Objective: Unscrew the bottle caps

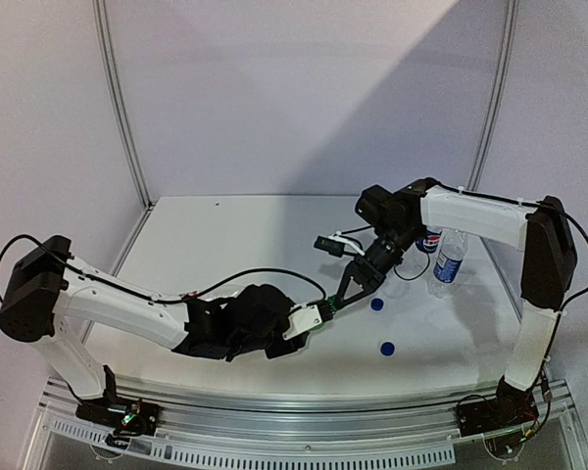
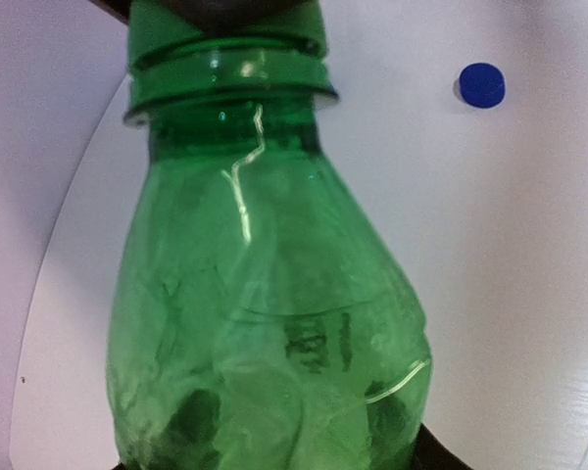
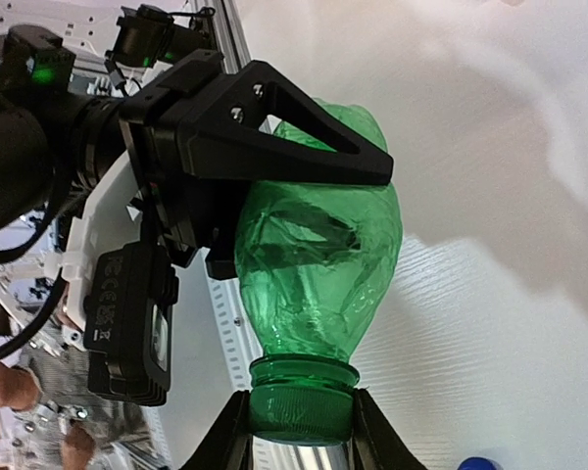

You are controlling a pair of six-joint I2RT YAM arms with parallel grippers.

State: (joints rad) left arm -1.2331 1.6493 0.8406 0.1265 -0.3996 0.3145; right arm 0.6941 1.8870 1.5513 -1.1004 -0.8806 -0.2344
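The all-green bottle [image 3: 318, 255] is held off the table between both arms. My left gripper [image 1: 318, 311] is shut on its body; one black finger [image 3: 304, 137] lies along it, and the bottle fills the left wrist view [image 2: 265, 313]. My right gripper [image 3: 302, 431] is shut on the green cap [image 3: 302, 409], one finger on each side, with the cap still on the neck [image 2: 225, 34]. Two blue caps [image 1: 376, 305] [image 1: 386, 348] lie loose on the table. The Pepsi bottle [image 1: 429, 240] and the blue-label bottle [image 1: 449, 262] stand at the back right. The red-label bottle shows partly behind my left arm.
The white table [image 1: 225, 255] has grey walls on three sides and a metal rail [image 1: 274, 411] along the near edge. One blue cap also shows in the left wrist view [image 2: 481, 84]. The right arm [image 1: 470, 211] arches over the two standing bottles.
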